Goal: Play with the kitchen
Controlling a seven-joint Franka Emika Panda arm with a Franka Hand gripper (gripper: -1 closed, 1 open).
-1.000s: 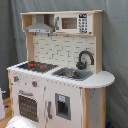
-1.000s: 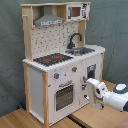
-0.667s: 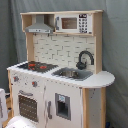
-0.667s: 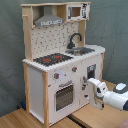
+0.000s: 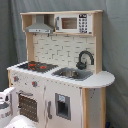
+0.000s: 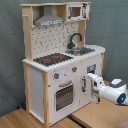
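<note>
kitchen (image 6: 60,65): tall white and light-wood toy unit, upright on the wooden floor (image 6: 20,120) in the second exterior view, grey backdrop (image 6: 10,50) behind it.
hood (image 6: 48,20): grey, top of the unit, toward the second exterior view's left; pegboard back (image 6: 50,40) below it.
hob (image 6: 52,59): black with red rings, on the worktop (image 6: 95,49), left of the sink (image 6: 82,50) in the second exterior view.
oven door (image 6: 64,96): windowed, looks closed, below the knobs (image 6: 57,76).
faucet (image 6: 74,40): black, arched over the sink.
cupboard door (image 6: 89,82): right of the oven in the second exterior view, vertical handle (image 6: 83,84); looks shut.
arm: white, enters from the second exterior view's right; in the first exterior view only a white part shows at the lower left corner.
gripper (image 6: 91,79): level with the cupboard door, still well out in front of it, short of the handle. The fingers are apart and don't touch the door.
step (my read): approach to the cupboard door or its handle, nothing visibly moved yet.
risk 1: pushing straight in drives the tip into the panel; the light unit could slide or rock on the floor.
risk 2: missing the thin handle means slipping along the door and snagging the oven handle.
risk 3: pulling off the hinge arc would strain the hinge or drag the whole unit.
</note>
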